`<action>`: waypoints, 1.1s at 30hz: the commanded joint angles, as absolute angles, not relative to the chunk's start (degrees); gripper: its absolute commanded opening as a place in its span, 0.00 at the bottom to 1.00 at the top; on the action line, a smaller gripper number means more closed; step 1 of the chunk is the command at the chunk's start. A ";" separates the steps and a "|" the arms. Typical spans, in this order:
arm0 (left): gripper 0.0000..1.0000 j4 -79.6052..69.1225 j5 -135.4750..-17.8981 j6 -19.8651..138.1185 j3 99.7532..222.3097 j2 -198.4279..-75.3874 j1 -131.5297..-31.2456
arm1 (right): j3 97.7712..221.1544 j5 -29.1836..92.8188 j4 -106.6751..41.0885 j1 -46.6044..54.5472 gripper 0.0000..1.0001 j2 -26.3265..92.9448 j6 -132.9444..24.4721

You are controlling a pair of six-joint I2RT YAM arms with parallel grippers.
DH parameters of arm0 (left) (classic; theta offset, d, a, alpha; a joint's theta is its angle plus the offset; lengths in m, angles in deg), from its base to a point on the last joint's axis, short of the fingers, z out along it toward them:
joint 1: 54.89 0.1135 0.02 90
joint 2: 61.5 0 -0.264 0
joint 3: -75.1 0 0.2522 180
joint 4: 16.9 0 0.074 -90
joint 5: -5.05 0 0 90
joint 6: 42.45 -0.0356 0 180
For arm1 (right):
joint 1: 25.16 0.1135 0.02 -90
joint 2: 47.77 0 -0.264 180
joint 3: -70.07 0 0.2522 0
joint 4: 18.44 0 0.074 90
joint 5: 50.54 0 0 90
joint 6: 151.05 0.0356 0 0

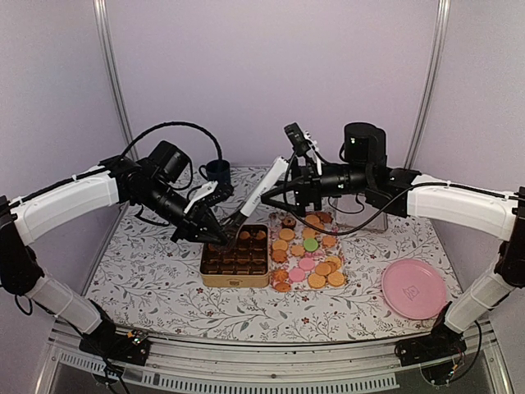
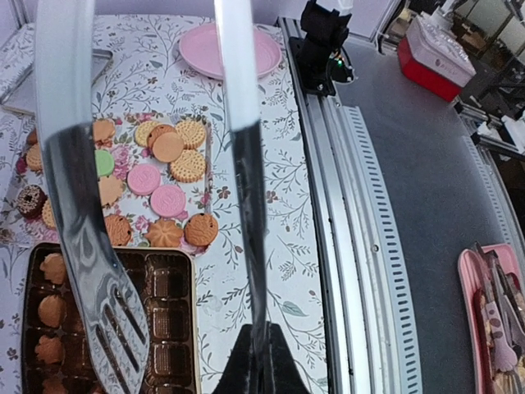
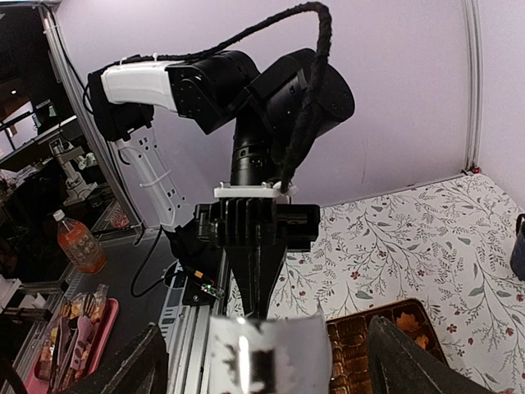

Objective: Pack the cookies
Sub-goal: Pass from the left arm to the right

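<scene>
Metal tongs (image 1: 261, 187) over gold rectangular tin (image 1: 235, 280).
Your left end effector (image 2: 256, 365) clamps one tong arm; your right end effector (image 3: 271, 361) gapes around the white handle (image 1: 272, 172).

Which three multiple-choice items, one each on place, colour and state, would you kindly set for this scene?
1. Seen from above, the round pink plate lies: A at the far left corner; B right of the loose round cookies; C at the back wall.
2. The rectangular metal tin has an outer wall that is: A gold; B blue; C white.
3. The left gripper is: A open; B shut on the silver metal tongs; C out of view.
Key: B, it sits beyond the cookies' right; A, its front wall shines gold; B, it grips the tongs.
</scene>
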State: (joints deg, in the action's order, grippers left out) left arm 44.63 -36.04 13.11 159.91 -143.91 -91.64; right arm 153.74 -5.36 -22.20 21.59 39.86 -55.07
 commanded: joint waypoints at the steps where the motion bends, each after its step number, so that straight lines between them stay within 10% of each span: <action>1: 0.00 44.18 -36.83 12.07 159.70 -143.85 -92.46 | 158.42 -7.76 -28.61 21.33 0.83 41.66 -57.18; 22: 0.00 40.10 -40.92 14.53 159.64 -145.13 -92.60 | 160.77 -5.08 -27.51 22.58 0.54 46.48 -55.63; 33: 0.00 38.96 -42.49 15.62 159.80 -146.15 -92.68 | 158.82 -3.16 -22.51 24.51 0.58 47.98 -53.87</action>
